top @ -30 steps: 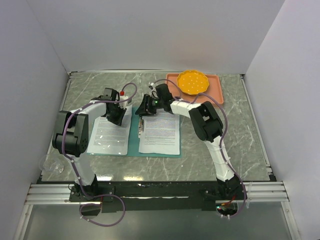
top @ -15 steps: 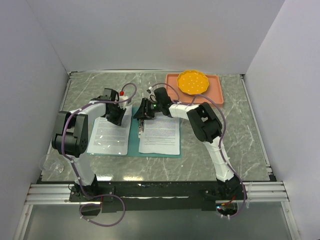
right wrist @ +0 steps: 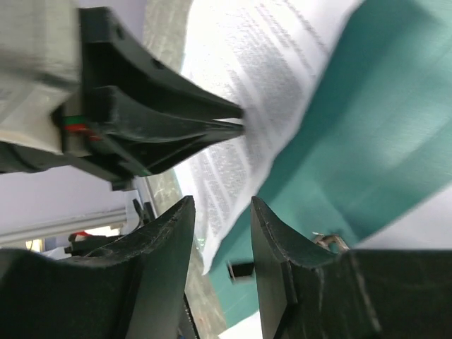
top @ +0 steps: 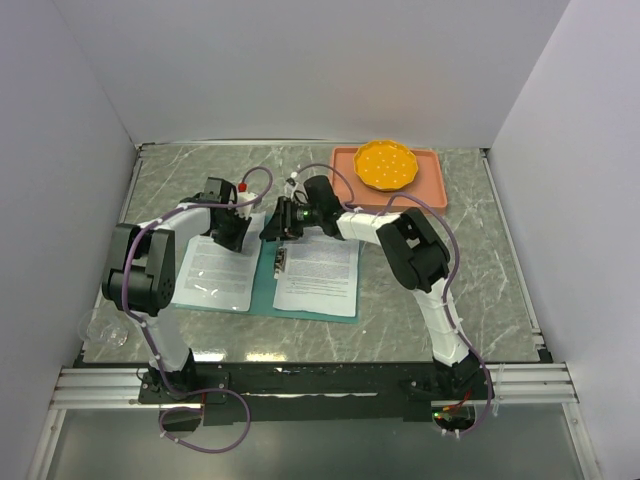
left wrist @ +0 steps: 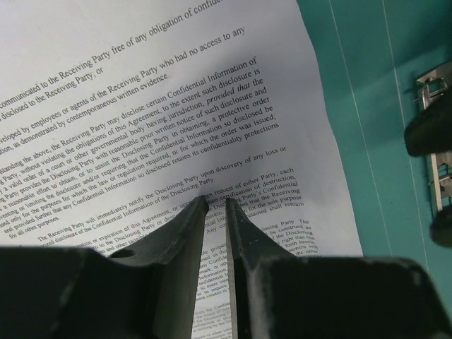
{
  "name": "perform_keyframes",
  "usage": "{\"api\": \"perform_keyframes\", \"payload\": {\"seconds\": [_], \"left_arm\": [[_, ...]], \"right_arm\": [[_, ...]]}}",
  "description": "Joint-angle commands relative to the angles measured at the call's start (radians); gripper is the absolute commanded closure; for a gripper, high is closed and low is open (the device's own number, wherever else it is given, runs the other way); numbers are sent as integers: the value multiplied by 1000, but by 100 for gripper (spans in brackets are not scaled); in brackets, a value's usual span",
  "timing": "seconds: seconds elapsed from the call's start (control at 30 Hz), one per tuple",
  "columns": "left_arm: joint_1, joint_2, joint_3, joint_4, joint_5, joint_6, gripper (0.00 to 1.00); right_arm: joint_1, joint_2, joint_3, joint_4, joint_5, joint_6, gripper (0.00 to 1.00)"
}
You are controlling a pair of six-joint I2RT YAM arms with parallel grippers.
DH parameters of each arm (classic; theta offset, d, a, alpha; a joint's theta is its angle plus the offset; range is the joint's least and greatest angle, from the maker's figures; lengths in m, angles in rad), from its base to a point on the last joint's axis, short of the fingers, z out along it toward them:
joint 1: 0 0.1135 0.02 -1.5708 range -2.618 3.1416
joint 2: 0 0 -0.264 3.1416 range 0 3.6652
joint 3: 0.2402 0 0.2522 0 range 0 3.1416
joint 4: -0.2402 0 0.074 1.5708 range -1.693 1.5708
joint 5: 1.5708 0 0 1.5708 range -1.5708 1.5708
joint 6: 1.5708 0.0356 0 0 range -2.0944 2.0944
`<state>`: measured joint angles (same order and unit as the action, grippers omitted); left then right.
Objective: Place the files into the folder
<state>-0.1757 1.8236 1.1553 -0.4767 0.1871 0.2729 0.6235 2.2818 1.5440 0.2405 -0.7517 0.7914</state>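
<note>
1. Teal folder point(top: 264, 290) lies open on the grey marble table point(top: 180, 180) in the top view, with one of the files point(top: 215, 275) on its left half and another printed sheet point(top: 318, 272) on its right half. I see the left gripper point(top: 232, 230) down at the far end of the left sheet, and the right gripper point(top: 272, 225) just beside it over the far end of the spine, near the small clip point(top: 282, 262). A salmon tray point(top: 425, 185) holding a yellow plate point(top: 386, 165) sits at the far right, well apart.
2. Left wrist: the left gripper point(left wrist: 216, 200) has its tips on the printed page point(left wrist: 162, 106). The jaws are drawn to a thin slit, and I cannot tell whether they pinch the paper. Folder point(left wrist: 367, 106) and metal clip point(left wrist: 426, 83) show to the right.
3. Right wrist: the right gripper point(right wrist: 221, 205) hangs with its jaws parted and nothing between them, above the folder point(right wrist: 353, 127) and the sheet's edge point(right wrist: 261, 78).
</note>
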Motion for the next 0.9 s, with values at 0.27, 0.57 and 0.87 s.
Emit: {"api": "perform_keyframes", "payload": {"seconds": [0.27,0.57,0.87], "left_arm": [[15,-23,-29,-30,-5,23,74],[16,-52,38,-79,6,-3,73],[-24,-159,265,-214,103,-119,20]], "right_arm": [[16,-91,-47,52,-20,-1,58],[38,-192,-99,13,26,-66,64],[64,-494,-373,72,248,-276,100]]}}
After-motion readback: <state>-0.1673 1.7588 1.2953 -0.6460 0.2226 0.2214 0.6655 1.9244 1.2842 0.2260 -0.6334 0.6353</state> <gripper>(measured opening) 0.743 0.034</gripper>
